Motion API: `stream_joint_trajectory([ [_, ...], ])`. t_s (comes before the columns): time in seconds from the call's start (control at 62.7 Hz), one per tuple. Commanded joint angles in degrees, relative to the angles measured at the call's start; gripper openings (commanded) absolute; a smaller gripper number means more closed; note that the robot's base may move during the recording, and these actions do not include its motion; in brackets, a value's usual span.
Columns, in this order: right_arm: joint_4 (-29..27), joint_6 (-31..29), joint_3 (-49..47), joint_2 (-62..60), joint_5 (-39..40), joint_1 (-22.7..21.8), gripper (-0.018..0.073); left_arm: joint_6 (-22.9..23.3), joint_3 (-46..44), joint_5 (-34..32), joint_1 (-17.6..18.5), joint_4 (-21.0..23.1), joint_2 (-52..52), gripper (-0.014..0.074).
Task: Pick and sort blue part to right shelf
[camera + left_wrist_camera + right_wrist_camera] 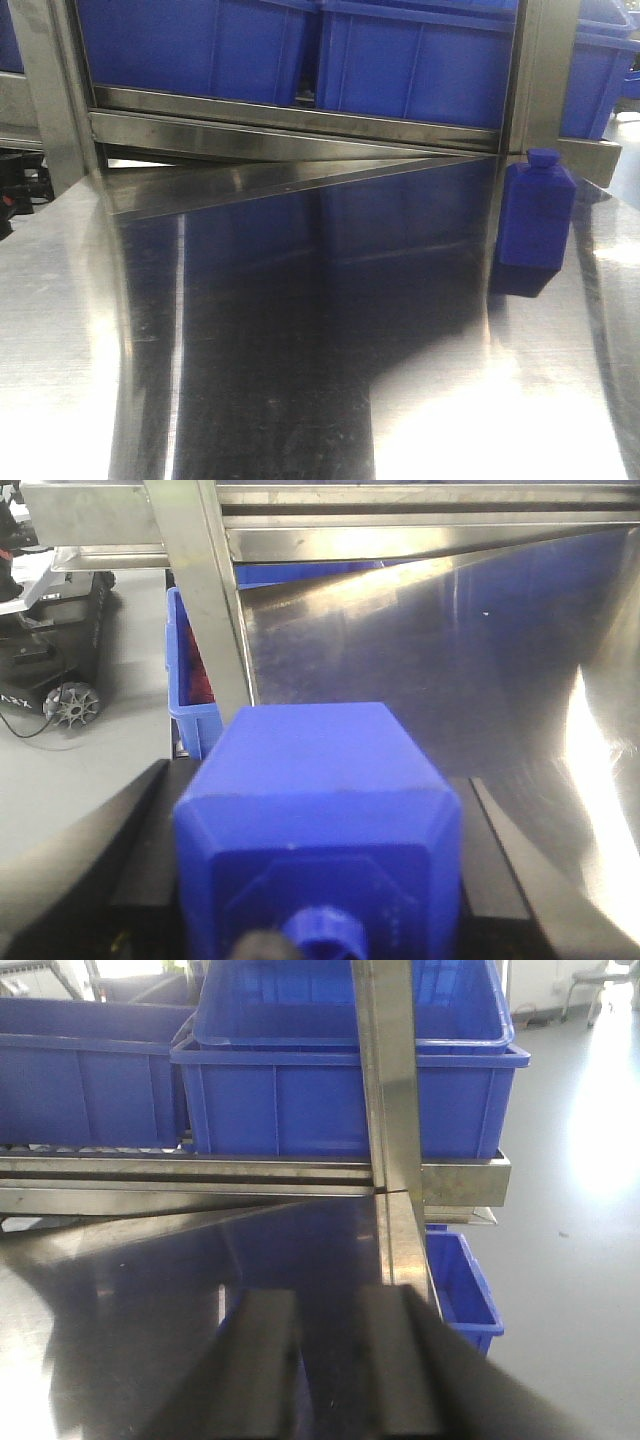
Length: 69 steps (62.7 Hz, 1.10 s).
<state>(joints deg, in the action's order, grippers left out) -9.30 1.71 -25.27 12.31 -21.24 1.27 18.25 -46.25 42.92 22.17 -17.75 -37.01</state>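
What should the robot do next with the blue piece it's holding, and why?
Probably move the left fingers, which flank the blue part, over to the right side of the steel table: the part looks held, and another blue bottle already stands there.

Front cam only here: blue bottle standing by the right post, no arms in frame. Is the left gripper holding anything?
Observer: Yes. The left gripper is closed on a blue part, cap end toward its wrist camera.
Operator: Right one?
Observer: The right gripper holds nothing; its fingers are slightly apart, facing the shelf post.
Operator: Anything below the shelf?
Observer: A small blue bin sits lower down, right of that post.
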Motion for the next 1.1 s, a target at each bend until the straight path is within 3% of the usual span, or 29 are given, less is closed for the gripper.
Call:
stream_joint_trajectory([
  [0.0,-0.27,-0.92,-7.59,7.11,1.77,0.68,0.0516,-0.07,-1.52,-5.76,0.37,-1.10,0.19,0.0333],
  [0.08,-0.27,-0.92,-11.36,11.80,1.23,1.12,0.0595,-0.07,-1.52,-6.53,0.37,-1.10,0.19,0.0333],
  [0.255,-0.38,-0.97,-15.62,18.93,0.90,1.39,0.0603,-0.07,-1.52,-7.58,0.37,-1.10,0.19,0.0333],
  [0.446,-0.67,-0.97,-28.47,30.31,-15.57,1.39,0.0596,-0.07,-1.52,-7.80,0.37,-0.87,0.19,0.0333],
  [0.622,-1.05,-0.97,-40.64,43.22,-29.69,1.66,0.0492,-0.07,-1.52,-7.80,0.37,-0.62,0.19,0.0333],
  [0.733,-1.69,-0.84,-45.41,49.65,-31.41,4.51,0.0435,-0.07,-1.52,-7.80,0.37,-0.08,0.19,0.0333],
  [0.877,-0.96,3.89,-49.93,57.66,-31.79,10.91,0.0426,-0.07,-1.52,-7.80,0.37,-0.08,0.19,0.0333],
  [1.084,6.67,13.89,-54.79,70.02,-35.15,15.70,0.0429,-0.07,-1.52,-7.80,0.37,-0.08,0.19,0.0333],
])
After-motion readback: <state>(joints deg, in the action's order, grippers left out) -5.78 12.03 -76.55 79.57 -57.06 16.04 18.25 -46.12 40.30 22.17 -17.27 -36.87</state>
